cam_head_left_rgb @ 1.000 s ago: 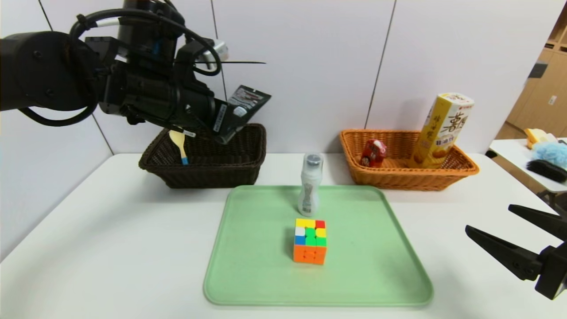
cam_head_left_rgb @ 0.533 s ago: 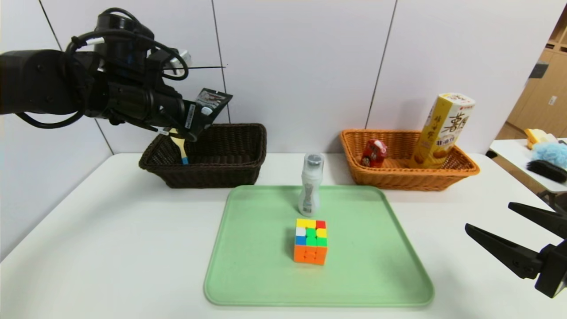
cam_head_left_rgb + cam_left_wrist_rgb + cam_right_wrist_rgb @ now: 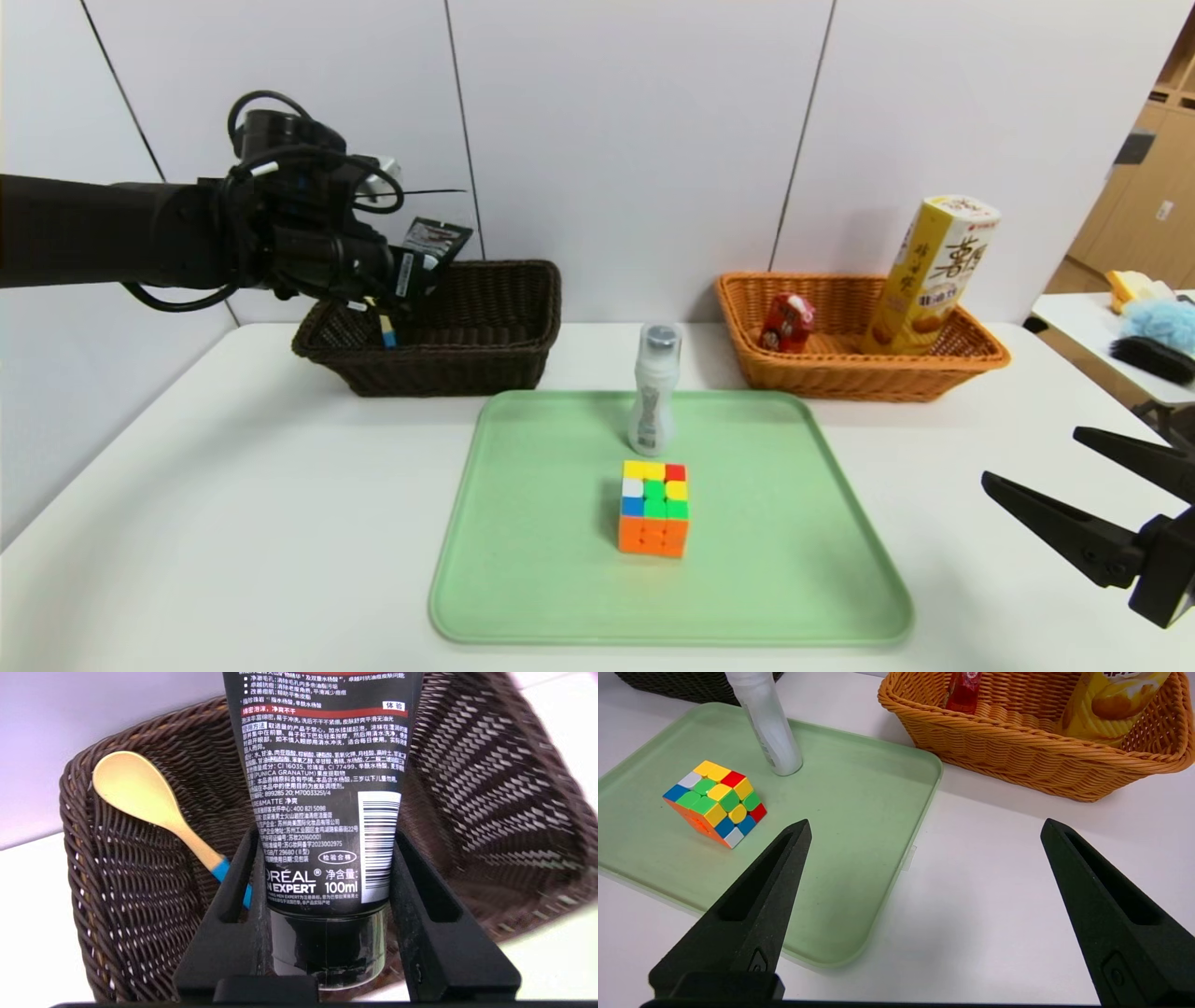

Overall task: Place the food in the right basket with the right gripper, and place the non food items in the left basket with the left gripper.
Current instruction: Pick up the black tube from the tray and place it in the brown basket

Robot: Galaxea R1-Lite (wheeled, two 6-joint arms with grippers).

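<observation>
Left gripper (image 3: 322, 933) fingers clenched on the tube (image 3: 322, 788), seemingly above the dark basket (image 3: 485, 359) (non-food side) for release; right gripper (image 3: 1083, 504) parked, fingers spread.

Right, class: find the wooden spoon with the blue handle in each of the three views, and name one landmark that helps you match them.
Head view: the spoon shows only partly, in the dark basket, behind the left pincer.
Left wrist view: the spoon leans on the basket wall, beside the black tube.
Right wrist view: not in it.
Shared landmark: the dark basket.
</observation>
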